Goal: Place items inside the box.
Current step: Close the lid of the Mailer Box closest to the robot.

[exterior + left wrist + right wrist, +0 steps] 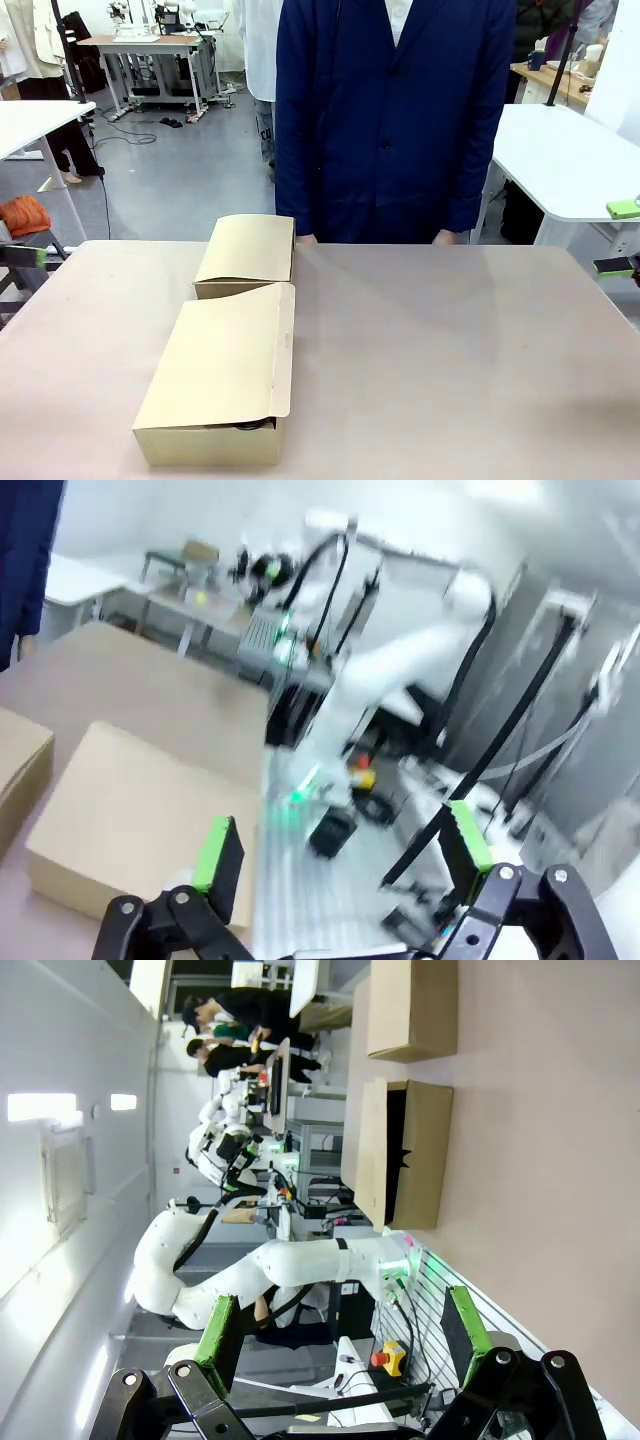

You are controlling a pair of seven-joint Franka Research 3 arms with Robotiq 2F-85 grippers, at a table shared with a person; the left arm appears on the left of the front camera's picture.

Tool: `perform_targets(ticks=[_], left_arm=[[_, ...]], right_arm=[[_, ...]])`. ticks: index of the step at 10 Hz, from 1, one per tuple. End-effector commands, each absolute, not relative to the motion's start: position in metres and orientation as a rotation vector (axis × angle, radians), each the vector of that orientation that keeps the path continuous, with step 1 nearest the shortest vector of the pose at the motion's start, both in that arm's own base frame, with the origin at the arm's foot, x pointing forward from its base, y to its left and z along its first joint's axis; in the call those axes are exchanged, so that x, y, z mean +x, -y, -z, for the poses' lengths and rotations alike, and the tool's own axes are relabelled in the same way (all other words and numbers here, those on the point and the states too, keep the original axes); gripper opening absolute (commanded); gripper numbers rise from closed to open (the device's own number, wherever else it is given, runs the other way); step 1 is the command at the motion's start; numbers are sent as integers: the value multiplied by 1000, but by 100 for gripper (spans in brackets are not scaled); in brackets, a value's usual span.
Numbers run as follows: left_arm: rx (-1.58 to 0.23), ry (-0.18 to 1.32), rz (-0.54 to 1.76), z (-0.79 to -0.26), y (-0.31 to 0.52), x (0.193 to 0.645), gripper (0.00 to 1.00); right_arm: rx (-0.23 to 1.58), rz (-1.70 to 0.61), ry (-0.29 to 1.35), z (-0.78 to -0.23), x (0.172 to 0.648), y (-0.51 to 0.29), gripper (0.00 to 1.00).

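The box (pixel 220 375) is a flat tan cardboard one at the table's near left, its lid flap lying down over it. Under the flap's front edge a dark sliver (pixel 245 425) shows; the items are otherwise hidden. My left gripper (pixel 340 852) is open and empty, raised off the table with the box (pixel 130 820) to its lower left. My right gripper (pixel 340 1325) is open and empty too, far from the box (pixel 410 1155), whose gaping side looks dark. Its green pads (pixel 621 208) peek in at the front view's right edge.
A second closed tan box (pixel 247 255) sits just behind the first. A person in a navy coat (pixel 390 120) stands at the far edge, hands (pixel 447 238) at the table rim. The table (pixel 450 370) is bare to the right of the boxes.
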State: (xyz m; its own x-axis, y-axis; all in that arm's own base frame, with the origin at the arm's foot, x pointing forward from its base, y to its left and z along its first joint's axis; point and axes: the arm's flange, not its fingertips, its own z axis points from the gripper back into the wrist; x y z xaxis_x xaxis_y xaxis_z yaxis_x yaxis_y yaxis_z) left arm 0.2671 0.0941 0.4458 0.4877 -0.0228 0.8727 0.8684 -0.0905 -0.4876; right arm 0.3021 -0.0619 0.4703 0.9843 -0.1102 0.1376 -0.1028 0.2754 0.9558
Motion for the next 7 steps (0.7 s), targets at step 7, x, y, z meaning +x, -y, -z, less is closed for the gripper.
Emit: perform_targets(ticks=[7], left_arm=[[-1529,804,322,-379,-151,296,100]], right_arm=[[1315,0,203,-473,302,62,100]])
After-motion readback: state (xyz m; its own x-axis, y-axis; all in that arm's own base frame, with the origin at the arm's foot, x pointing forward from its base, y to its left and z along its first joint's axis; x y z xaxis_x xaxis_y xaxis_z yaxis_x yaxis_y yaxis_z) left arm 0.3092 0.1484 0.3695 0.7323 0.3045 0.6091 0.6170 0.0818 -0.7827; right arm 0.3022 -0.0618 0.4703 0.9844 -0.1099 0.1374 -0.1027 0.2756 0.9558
